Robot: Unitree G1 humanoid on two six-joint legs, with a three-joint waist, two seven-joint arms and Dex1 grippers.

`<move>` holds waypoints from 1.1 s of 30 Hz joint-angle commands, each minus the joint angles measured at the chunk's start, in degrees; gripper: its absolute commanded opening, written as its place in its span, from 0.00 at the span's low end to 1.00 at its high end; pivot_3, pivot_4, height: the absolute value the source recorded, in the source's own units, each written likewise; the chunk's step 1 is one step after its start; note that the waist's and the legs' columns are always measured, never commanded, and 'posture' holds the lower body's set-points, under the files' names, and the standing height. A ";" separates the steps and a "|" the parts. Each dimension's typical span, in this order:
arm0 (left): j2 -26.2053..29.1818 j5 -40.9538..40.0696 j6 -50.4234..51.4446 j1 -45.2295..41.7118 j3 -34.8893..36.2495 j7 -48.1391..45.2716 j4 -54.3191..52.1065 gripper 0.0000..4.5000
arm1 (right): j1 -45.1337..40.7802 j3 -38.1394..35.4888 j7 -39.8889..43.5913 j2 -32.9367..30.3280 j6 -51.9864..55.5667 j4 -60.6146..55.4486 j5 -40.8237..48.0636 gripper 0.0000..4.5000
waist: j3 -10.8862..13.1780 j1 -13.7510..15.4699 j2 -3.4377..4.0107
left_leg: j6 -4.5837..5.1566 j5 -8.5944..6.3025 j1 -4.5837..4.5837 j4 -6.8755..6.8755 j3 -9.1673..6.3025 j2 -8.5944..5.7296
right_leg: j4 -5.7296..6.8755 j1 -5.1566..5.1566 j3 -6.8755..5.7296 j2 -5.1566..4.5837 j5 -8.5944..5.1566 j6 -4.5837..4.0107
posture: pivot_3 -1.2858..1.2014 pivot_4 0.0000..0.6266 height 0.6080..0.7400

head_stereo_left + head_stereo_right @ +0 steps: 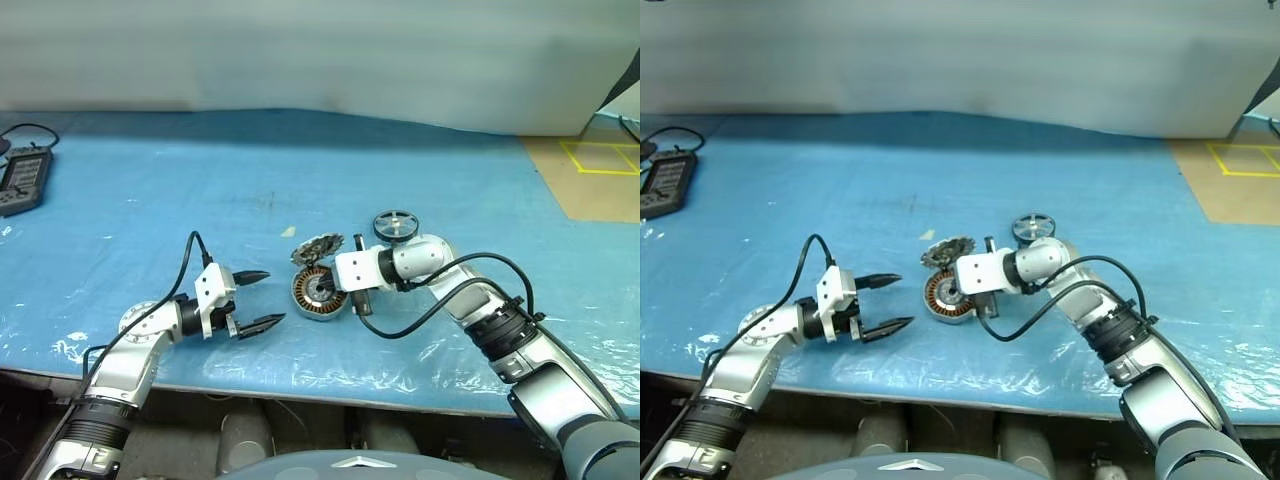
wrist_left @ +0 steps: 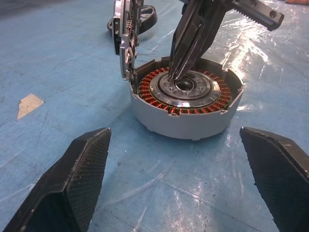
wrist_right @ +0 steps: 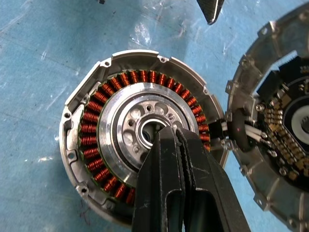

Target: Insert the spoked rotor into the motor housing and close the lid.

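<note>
- Nearest the table's front edge, the left gripper (image 1: 258, 298) hangs spread wide, nothing between its fingers, pointing at the housing (image 1: 318, 292).
- Just beyond, the right gripper (image 3: 166, 137) is pressed together, its tips at the housing's centre hole.
- Its wrist view shows copper windings and the lid (image 3: 280, 116) hinged open, circuit parts inside; no writing is readable.
- Farther back lies the rotor (image 1: 396, 226), apart.
- Far left sits a black handset (image 1: 24, 178).

The motor housing (image 3: 140, 145) lies open, copper windings exposed. Its toothed lid (image 1: 316, 248) stands tilted up at twelve o'clock. The black-rimmed spoked rotor (image 1: 396, 226) lies flat at two o'clock.
</note>
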 commanded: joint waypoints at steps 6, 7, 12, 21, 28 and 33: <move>0.41 -0.56 0.37 -0.19 0.48 0.06 -2.84 1.00 | 4.53 5.49 1.18 -2.66 -0.48 8.94 -6.24 0.01 | -0.29 0.03 -0.10 | 0.00 -0.01 0.02 -0.01 0.00 -0.02 | -0.03 0.02 0.01 -0.02 -0.06 0.10 | 0.52 0.24 1.00; 0.38 -0.54 0.29 -0.24 0.50 0.00 -2.64 1.00 | 4.60 5.38 1.26 -2.87 -0.63 8.87 -6.18 0.01 | -0.30 0.05 -0.10 | 0.00 -0.01 0.02 -0.02 0.00 -0.02 | -0.04 0.02 0.01 -0.02 -0.06 0.10 | 0.52 0.24 1.00; 0.06 -0.21 -0.75 -0.45 0.44 -0.33 -1.16 1.00 | 4.61 2.30 2.71 -3.85 0.12 5.36 -2.33 0.01 | -0.34 0.37 -0.11 | 0.00 -0.01 0.02 -0.23 0.00 -0.04 | -0.13 0.00 0.00 -0.03 -0.07 0.11 | 0.52 0.24 1.00; -0.50 0.16 -2.32 -0.60 0.08 -0.66 0.59 1.00 | 4.69 0.01 1.16 -3.54 -3.25 5.30 -0.82 0.01 | -0.32 0.49 -0.08 | -0.01 -0.01 -0.22 -0.58 0.06 -0.08 | -0.50 -0.18 -0.05 -0.06 0.10 -0.18 | 0.52 0.24 1.00; -0.75 0.26 -2.24 -0.41 0.17 -0.61 0.21 1.00 | 3.80 -1.52 2.52 -4.81 -3.81 3.96 0.38 0.01 | -0.31 0.49 -0.07 | -0.06 -0.04 -0.23 -0.83 0.08 -0.07 | -0.98 -0.04 -0.13 -0.05 0.15 -0.23 | 0.52 0.24 1.00; -0.60 0.15 -1.71 -0.53 0.29 -0.45 -0.36 1.00 | 0.53 -4.14 7.19 -7.56 4.07 -5.79 4.26 0.01 | -0.05 0.57 0.14 | -0.07 -0.05 -0.32 -0.83 0.07 -0.07 | -1.02 -0.06 -0.16 -0.06 0.17 -0.24 | 0.52 0.24 1.00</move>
